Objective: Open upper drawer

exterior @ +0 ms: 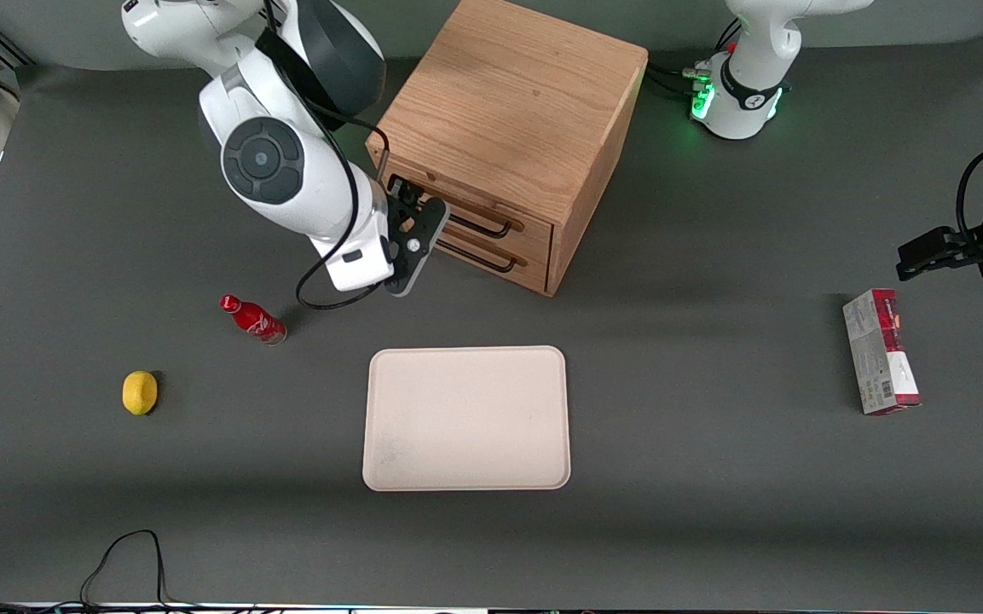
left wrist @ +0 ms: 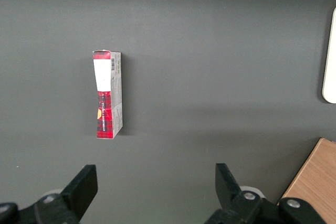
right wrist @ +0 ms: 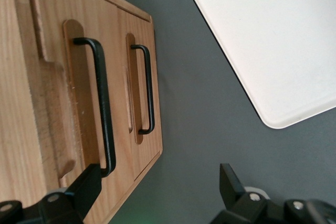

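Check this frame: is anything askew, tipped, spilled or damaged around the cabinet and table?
Nothing looks damaged or spilled. The red bottle stands upright on the table, nearer the front camera than the cabinet. The upper drawer appears shut. The gripper hangs open in front of the drawers, one finger beside the upper drawer's handle.

I'm seeing the gray table carrying the cabinet beside my open-fingered gripper, with the tray, bottle, lemon and carton nearer the camera.

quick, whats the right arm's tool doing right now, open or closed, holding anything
Right arm's tool: open, holding nothing, in front of the cabinet, one finger at the end of the upper drawer handle, not yet closed on it.
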Controlling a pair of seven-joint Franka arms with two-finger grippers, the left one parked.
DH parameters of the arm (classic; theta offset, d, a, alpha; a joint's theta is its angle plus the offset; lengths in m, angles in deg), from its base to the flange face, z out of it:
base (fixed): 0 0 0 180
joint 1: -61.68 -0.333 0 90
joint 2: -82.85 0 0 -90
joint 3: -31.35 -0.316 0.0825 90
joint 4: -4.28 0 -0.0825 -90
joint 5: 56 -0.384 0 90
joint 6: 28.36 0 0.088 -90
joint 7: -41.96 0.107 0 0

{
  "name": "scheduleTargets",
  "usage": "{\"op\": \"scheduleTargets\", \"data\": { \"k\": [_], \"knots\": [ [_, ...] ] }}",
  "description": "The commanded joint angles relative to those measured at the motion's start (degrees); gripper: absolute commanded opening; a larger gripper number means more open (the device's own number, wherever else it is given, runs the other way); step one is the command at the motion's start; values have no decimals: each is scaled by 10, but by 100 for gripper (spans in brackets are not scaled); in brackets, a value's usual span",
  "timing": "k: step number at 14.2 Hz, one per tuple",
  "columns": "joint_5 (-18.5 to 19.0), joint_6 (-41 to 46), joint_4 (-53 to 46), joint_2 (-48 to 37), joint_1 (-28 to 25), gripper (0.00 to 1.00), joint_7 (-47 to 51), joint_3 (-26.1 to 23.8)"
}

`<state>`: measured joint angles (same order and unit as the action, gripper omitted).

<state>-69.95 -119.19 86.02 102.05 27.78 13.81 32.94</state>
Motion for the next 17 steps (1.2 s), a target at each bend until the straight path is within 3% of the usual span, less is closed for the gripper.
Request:
{"op": "scheduleTargets", "data": {
  "k": [1,17],
  "knots": [
    [-5,-5,34,-18,-10,100,-2,0],
    [-20,-82,79,4,-52,100,75,-4]
  ]
}}
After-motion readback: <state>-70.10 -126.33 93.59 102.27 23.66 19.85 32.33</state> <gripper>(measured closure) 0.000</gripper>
